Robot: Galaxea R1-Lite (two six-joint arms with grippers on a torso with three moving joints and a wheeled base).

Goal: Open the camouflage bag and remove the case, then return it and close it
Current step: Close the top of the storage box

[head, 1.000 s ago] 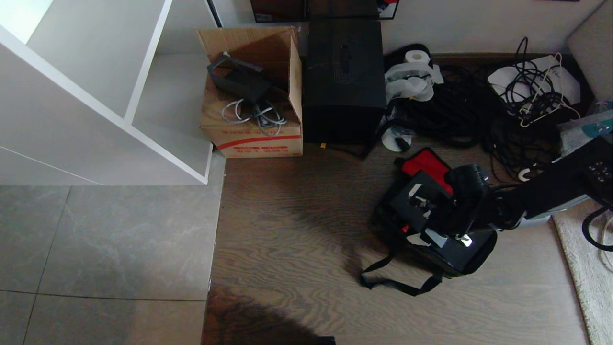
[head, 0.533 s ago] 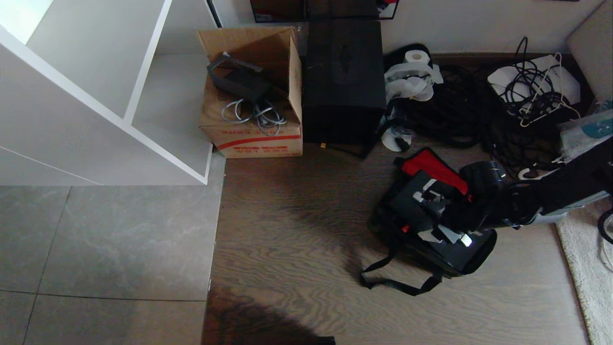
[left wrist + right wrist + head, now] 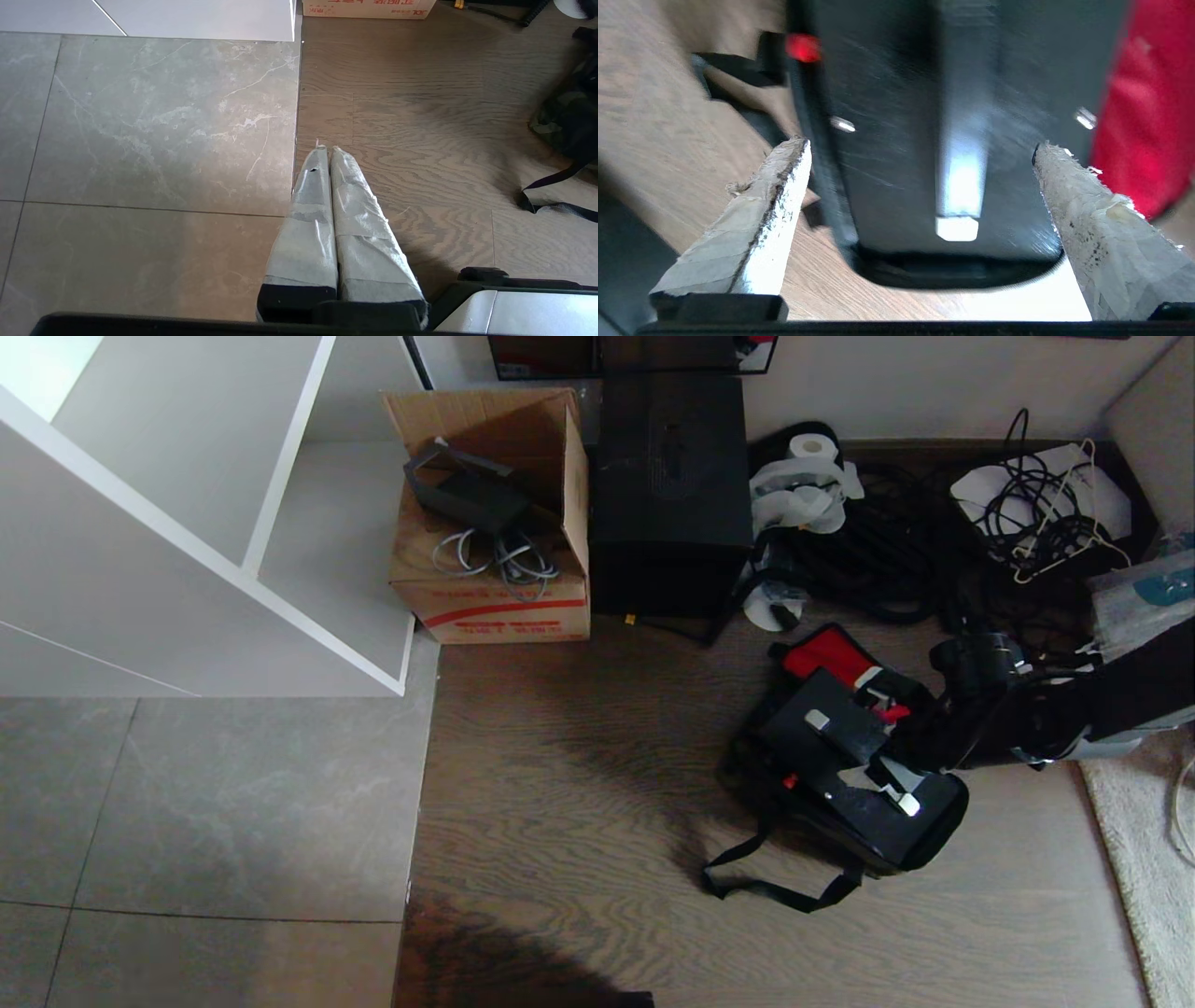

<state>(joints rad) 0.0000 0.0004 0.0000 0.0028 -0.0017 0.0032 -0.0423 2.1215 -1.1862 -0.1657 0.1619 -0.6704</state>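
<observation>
A white shelving unit (image 3: 187, 523) fills the left of the head view, with grey tile before it and wood-grain floor (image 3: 579, 821) to its right. Against the back wall stand an open cardboard box (image 3: 495, 569) holding grey cables and a tall black box (image 3: 670, 495); a tangle of black cables (image 3: 887, 560) lies farther right. The camouflage bag (image 3: 840, 821) sits open on the wood floor, red lining (image 3: 826, 658) exposed and black strap (image 3: 775, 887) trailing toward the camera. The case (image 3: 831, 737) stands in the bag's mouth, its silver-ended handle up. The right gripper (image 3: 920, 149) hangs just over the case, its 2 taped fingers (image 3: 780, 186) spread wide and holding nothing. The left gripper (image 3: 327, 149) hovers over the tile-wood seam, fingers pressed together.
</observation>
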